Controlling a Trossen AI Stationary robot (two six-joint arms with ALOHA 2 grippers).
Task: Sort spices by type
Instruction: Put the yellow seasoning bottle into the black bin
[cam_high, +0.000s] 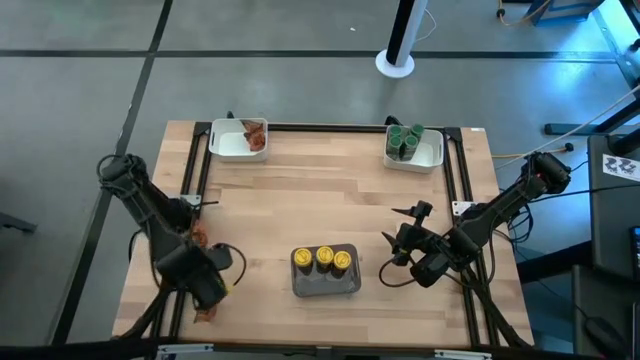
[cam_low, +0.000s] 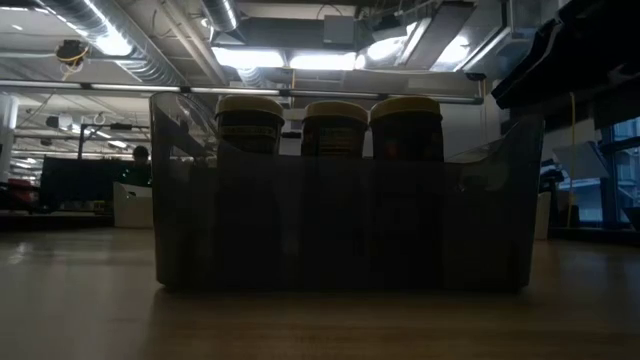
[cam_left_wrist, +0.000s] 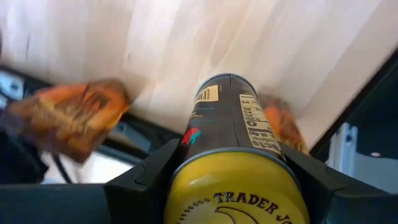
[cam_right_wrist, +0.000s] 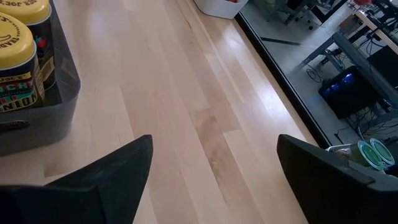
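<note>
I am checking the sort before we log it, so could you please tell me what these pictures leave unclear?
- Low view: the grey tray fills the picture and hides the far trays.
- High view: the left gripper covers its yellow-lidded jar; only the left wrist view shows it.
- Left wrist view: the packets are blurred.
- Right wrist view: the green-lidded jars sit behind a finger of the open right gripper, count unclear.

From my low view the grey tray (cam_low: 340, 210) hides all but the jars' tops. My left wrist view cuts off the yellow-lidded jar (cam_left_wrist: 233, 168), with blurred reddish-orange packets (cam_left_wrist: 71, 118) beside it.
</note>
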